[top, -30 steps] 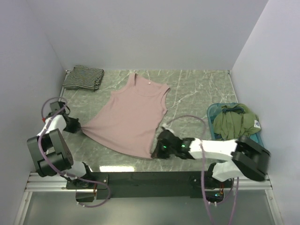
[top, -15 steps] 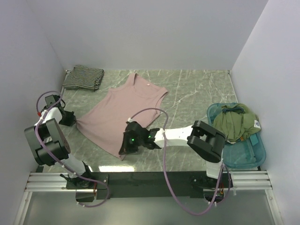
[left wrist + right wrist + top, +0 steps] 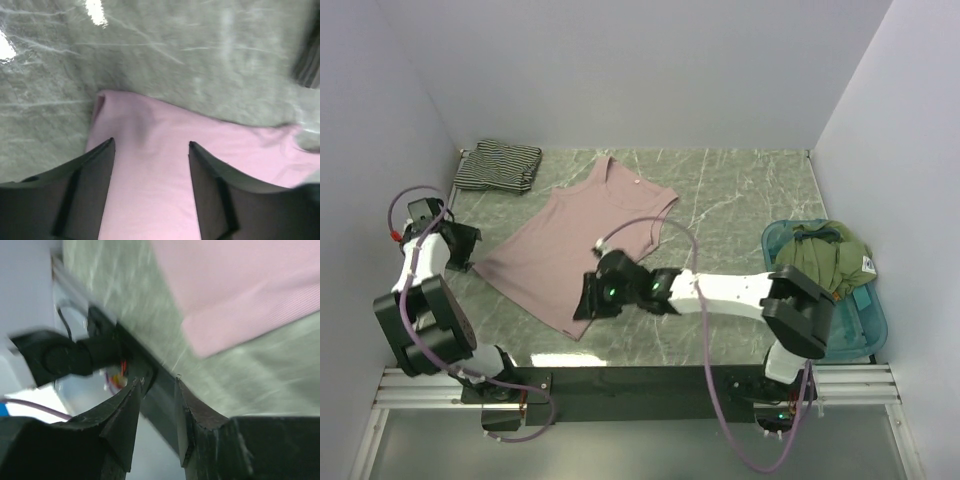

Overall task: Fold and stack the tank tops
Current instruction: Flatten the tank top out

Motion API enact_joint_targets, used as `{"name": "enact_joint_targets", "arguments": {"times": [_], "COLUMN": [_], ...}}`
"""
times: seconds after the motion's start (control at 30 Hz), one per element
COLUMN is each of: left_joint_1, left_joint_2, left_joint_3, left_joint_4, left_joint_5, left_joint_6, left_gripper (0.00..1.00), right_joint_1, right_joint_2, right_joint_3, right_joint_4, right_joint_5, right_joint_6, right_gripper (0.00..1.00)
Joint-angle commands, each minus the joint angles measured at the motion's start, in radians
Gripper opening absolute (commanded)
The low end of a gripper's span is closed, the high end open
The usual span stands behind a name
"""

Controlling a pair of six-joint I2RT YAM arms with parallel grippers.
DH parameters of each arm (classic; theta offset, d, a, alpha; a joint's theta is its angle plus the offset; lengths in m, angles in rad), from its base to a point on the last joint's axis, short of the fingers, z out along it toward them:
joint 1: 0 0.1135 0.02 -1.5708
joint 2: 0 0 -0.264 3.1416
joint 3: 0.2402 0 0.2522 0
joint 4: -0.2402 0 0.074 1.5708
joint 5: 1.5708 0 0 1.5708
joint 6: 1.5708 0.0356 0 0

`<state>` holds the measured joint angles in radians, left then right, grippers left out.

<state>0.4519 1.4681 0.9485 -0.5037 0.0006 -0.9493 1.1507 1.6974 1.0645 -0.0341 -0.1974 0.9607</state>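
Observation:
The mauve-pink tank top (image 3: 585, 245) lies flat and slanted on the table, straps toward the back and hem toward the front left. My left gripper (image 3: 467, 250) hovers at the hem's left corner. In the left wrist view it (image 3: 150, 145) is open over the pink fabric (image 3: 150, 200) and grips nothing. My right gripper (image 3: 583, 304) sits at the hem's front corner. Its jaws (image 3: 157, 381) stand apart and empty, with the pink corner (image 3: 240, 305) beside them, not between them. The striped tank top (image 3: 499, 165) lies folded at the back left.
A teal tray (image 3: 860, 325) at the right edge holds a bunched olive-green garment (image 3: 820, 258). White walls close in the left, back and right sides. The arms' base rail (image 3: 640, 380) runs along the near edge.
The right arm swung left, dragging the hem corner and narrowing the pink top. Both grippers, shut on the hem corners a second ago, have opened and let go.

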Motion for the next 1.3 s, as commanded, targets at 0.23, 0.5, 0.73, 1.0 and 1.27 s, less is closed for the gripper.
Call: {"name": "enact_joint_targets", "arguments": {"times": [0.23, 0.5, 0.73, 1.0, 1.27], "left_joint_1": [-0.092, -0.471, -0.666, -0.766, -0.806], "left_joint_2": [-0.262, -0.339, -0.324, -0.213, -0.166], "left_joint_3": [0.041, -0.083, -0.200, -0.220, -0.215], "left_joint_4": [-0.073, -0.101, -0.068, -0.032, -0.022], "left_joint_5": [-0.071, -0.126, -0.091, -0.074, -0.071], "left_joint_6": [0.063, -0.069, -0.111, -0.132, -0.111], "left_gripper": [0.73, 0.63, 0.56, 0.52, 0.54], "right_joint_1": [-0.498, -0.706, -0.752, -0.758, -0.758], "right_joint_2": [0.075, 0.399, 0.642, 0.743, 0.748], "right_joint_3": [0.359, 0.777, 1.048, 1.114, 1.111], "right_joint_4": [-0.387, -0.496, -0.619, -0.655, -0.641], "right_joint_5": [0.275, 0.351, 0.314, 0.355, 0.432], "right_joint_6": [-0.474, -0.639, -0.724, -0.766, -0.806], "right_gripper": [0.43, 0.43, 0.43, 0.45, 0.45]}}
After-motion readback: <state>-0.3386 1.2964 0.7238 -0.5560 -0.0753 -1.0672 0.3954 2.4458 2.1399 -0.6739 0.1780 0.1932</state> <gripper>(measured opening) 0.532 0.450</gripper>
